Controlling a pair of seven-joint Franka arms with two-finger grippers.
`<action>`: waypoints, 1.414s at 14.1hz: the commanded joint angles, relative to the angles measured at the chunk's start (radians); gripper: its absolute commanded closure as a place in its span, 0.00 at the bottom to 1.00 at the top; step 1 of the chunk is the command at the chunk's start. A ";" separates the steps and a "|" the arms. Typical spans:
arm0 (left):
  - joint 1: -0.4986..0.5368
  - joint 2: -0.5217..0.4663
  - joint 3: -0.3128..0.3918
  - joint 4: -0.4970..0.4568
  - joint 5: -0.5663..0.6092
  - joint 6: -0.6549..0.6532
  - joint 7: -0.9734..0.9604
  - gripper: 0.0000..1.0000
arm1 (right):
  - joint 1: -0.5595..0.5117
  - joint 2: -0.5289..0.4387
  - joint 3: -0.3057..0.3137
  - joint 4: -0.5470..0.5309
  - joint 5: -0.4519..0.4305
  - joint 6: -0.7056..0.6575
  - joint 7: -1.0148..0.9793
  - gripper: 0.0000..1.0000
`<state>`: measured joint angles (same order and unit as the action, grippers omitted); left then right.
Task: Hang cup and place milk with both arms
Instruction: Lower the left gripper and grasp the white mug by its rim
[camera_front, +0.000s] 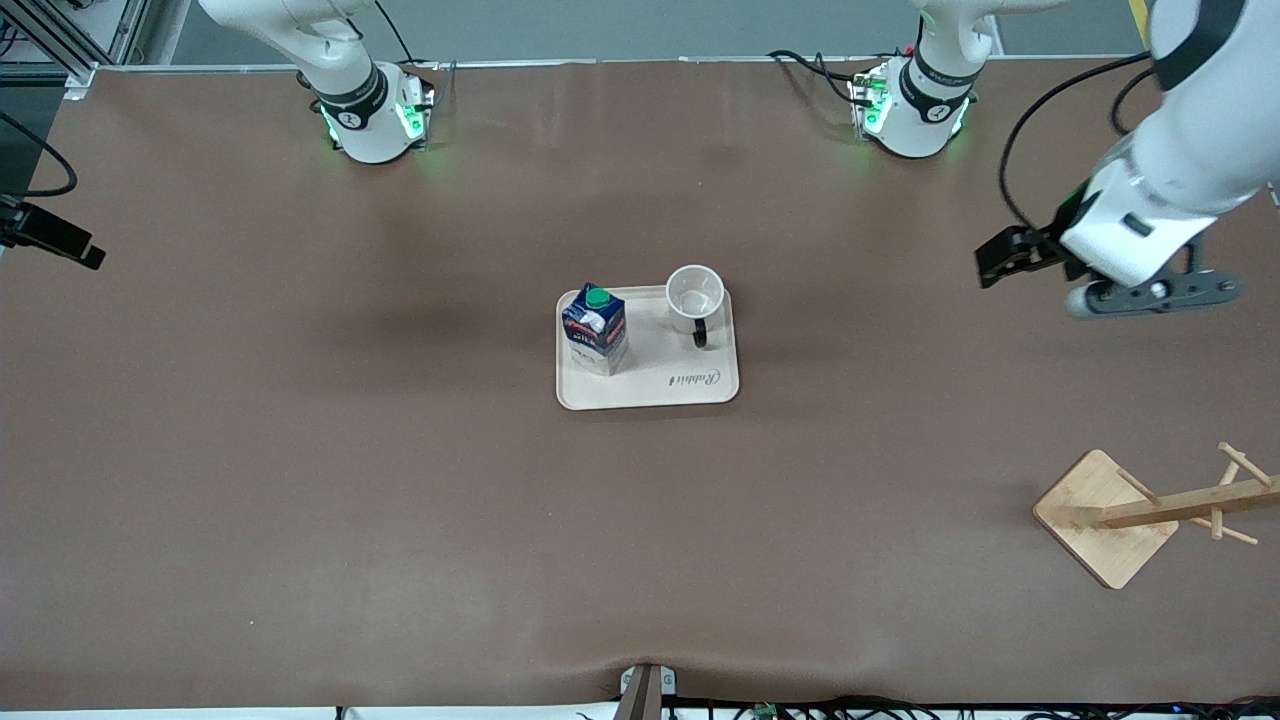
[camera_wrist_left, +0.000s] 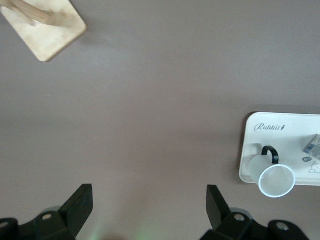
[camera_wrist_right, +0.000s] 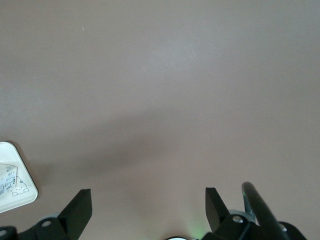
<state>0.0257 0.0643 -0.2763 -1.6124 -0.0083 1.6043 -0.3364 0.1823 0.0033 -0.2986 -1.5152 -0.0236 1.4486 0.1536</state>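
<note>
cup (camera_front: 695, 292) on tray (camera_front: 648, 385), handle at 6 | milk (camera_front: 595, 325) at cup's 9 | left gripper (camera_wrist_left: 150, 210), right gripper (camera_wrist_right: 148, 210) wide open, empty, over bare table | approach cup from above, pinch rim away from handle

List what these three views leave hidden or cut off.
- Right gripper: cut off at the front view's left edge; only its open fingertips show in the right wrist view.
- Milk: its label print is too small in the front view; both wrist views cut it at the edge.
- Cup: the smiley face is not visible from above.
- Wooden rack: the front view's edge cuts its post.
- Left gripper: its fingers are foreshortened in the front view.
</note>
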 joint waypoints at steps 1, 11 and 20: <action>0.007 -0.020 -0.052 -0.108 -0.016 0.100 -0.042 0.00 | -0.004 0.003 0.001 0.012 0.002 -0.011 0.015 0.00; -0.006 0.127 -0.285 -0.329 -0.006 0.458 -0.352 0.00 | -0.004 0.004 0.000 0.010 0.002 -0.013 0.015 0.00; -0.256 0.302 -0.290 -0.464 0.160 0.730 -0.768 0.00 | 0.003 0.004 -0.001 0.012 0.002 -0.016 0.015 0.00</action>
<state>-0.2106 0.3336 -0.5660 -2.0470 0.0851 2.2672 -1.0221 0.1809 0.0055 -0.2995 -1.5152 -0.0236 1.4420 0.1539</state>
